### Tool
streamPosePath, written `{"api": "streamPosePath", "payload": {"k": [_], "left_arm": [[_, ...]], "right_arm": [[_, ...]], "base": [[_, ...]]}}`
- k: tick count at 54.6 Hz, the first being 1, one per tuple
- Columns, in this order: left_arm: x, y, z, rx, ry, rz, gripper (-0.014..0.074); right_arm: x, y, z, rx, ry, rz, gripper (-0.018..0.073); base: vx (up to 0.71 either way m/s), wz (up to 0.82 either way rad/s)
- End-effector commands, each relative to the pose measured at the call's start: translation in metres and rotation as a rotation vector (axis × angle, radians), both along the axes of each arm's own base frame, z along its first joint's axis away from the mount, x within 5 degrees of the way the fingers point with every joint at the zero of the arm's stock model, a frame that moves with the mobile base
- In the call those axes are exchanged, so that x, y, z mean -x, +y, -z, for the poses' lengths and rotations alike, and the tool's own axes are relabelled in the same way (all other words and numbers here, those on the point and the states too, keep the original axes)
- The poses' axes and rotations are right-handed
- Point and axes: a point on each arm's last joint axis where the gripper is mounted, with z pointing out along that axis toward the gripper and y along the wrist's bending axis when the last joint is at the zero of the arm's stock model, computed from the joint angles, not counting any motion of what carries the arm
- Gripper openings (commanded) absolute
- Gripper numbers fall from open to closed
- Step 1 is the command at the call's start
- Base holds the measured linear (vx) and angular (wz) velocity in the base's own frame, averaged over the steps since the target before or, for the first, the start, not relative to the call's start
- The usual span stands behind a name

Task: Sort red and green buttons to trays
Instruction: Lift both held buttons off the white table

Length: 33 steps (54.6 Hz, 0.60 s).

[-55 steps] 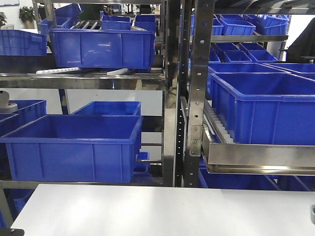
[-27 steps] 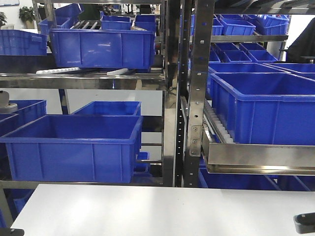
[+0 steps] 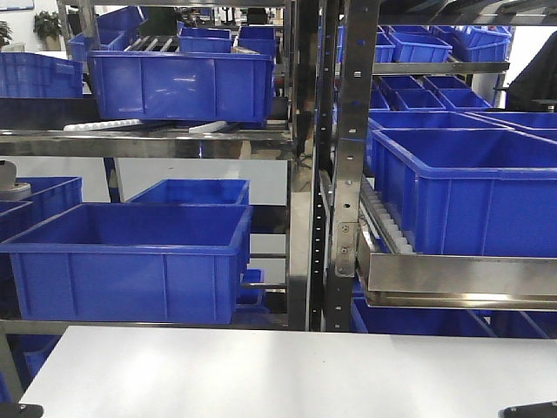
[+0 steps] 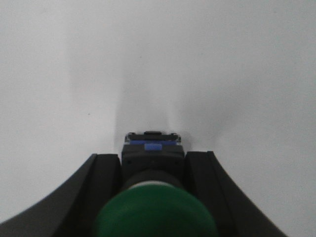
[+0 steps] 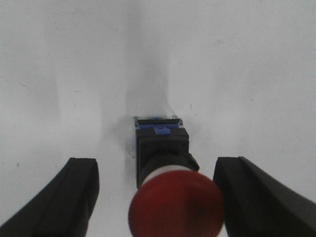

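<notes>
In the left wrist view my left gripper point(image 4: 153, 158) is shut on a green button point(image 4: 154, 213). Both black fingers press the sides of its black body, just above the white table point(image 4: 158, 59). In the right wrist view my right gripper point(image 5: 158, 165) is open. A red button point(image 5: 175, 205) with a black body lies on the table between the fingers, with a gap on each side. The green and red trays are out of view.
In the front view the white table point(image 3: 278, 370) ends at metal racks point(image 3: 335, 174) holding deep blue crates point(image 3: 130, 261). Dark gripper parts show at the bottom left corner point(image 3: 17, 411) and the bottom right corner point(image 3: 526, 407).
In the front view the dark right gripper part at the bottom right has dropped lower, and only its top edge shows. The left one has not moved.
</notes>
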Motion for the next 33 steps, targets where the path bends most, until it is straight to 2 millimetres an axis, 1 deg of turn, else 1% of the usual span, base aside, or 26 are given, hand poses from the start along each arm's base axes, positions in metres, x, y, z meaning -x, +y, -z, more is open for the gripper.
{"api": "streamPosePath", "payload": {"k": [1, 6, 12, 29, 33], "left_arm": [[-0.008, -0.001, -0.015, 0.013, -0.089, -0.007, -0.0006], [-0.008, -0.001, -0.015, 0.013, -0.089, -0.007, -0.0006], [-0.008, -0.001, -0.015, 0.013, -0.089, -0.007, -0.0006], [-0.008, -0.001, -0.015, 0.013, -0.087, -0.007, -0.0006], [-0.008, -0.001, -0.015, 0.013, -0.083, -0.008, -0.0006]], "right_arm": [[-0.009, -0.001, -0.006, 0.004, -0.055, -0.013, 0.0538], [-0.011, -0.001, -0.001, 0.002, -0.045, -0.015, 0.0509], [-0.012, -0.001, 0.004, 0.001, -0.035, -0.009, 0.0446], [-0.012, 0.000, 0.005, -0.015, -0.033, 0.006, 0.0168], [-0.012, 0.000, 0.005, -0.018, -0.037, 0.009, 0.0114]], "base": [[0.00, 0.00], [0.00, 0.00], [0.00, 0.00], [0.00, 0.00], [0.00, 0.00]]}}
